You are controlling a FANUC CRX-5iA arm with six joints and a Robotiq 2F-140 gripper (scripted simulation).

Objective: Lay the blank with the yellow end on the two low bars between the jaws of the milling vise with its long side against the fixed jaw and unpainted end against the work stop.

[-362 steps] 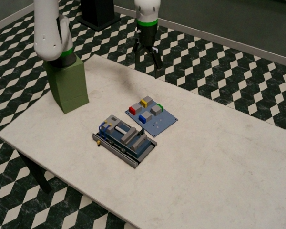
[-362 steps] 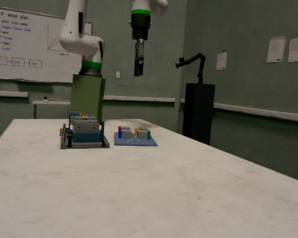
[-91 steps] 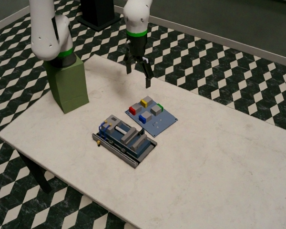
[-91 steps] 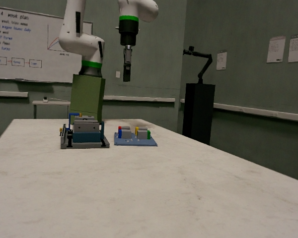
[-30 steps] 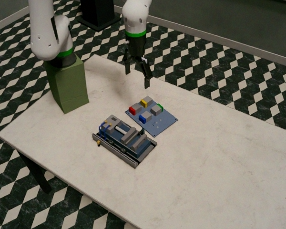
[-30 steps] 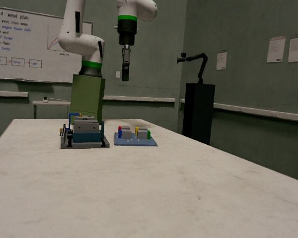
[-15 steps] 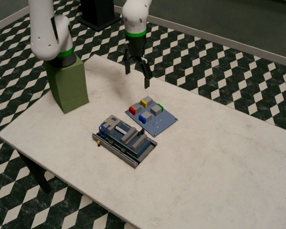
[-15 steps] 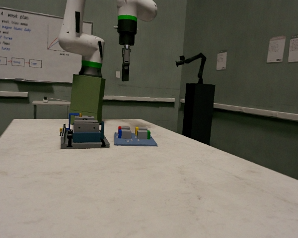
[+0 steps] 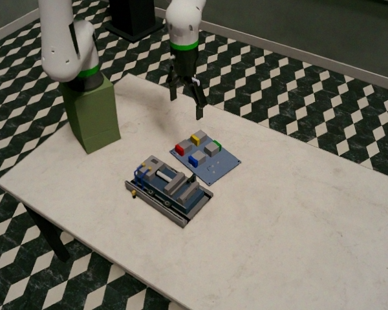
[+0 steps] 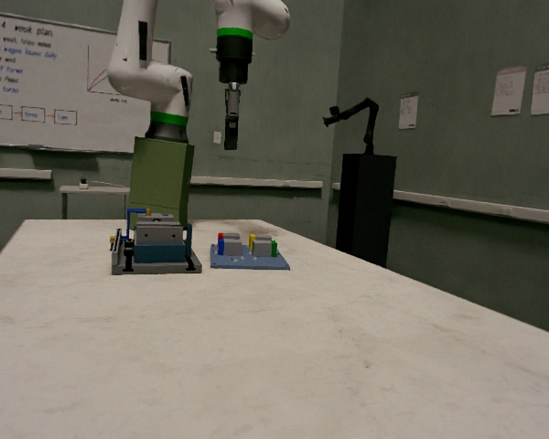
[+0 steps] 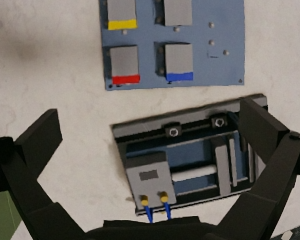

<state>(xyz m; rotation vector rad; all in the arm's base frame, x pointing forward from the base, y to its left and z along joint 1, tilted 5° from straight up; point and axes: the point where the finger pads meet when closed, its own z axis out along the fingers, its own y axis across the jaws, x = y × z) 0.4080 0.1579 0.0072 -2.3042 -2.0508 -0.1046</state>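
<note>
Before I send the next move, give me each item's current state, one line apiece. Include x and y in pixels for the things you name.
Gripper (image 9: 186, 109) (image 10: 231, 147) (image 11: 149, 119): open, above the table
Yellow-ended blank (image 9: 199, 135) (image 10: 262, 239) (image 11: 122, 11): on the plate
Red-ended, blue-ended, green-ended blanks: on the plate
Vise (image 9: 160, 184) (image 10: 158, 252) (image 11: 150, 181): jaws apart, no blank between
</note>
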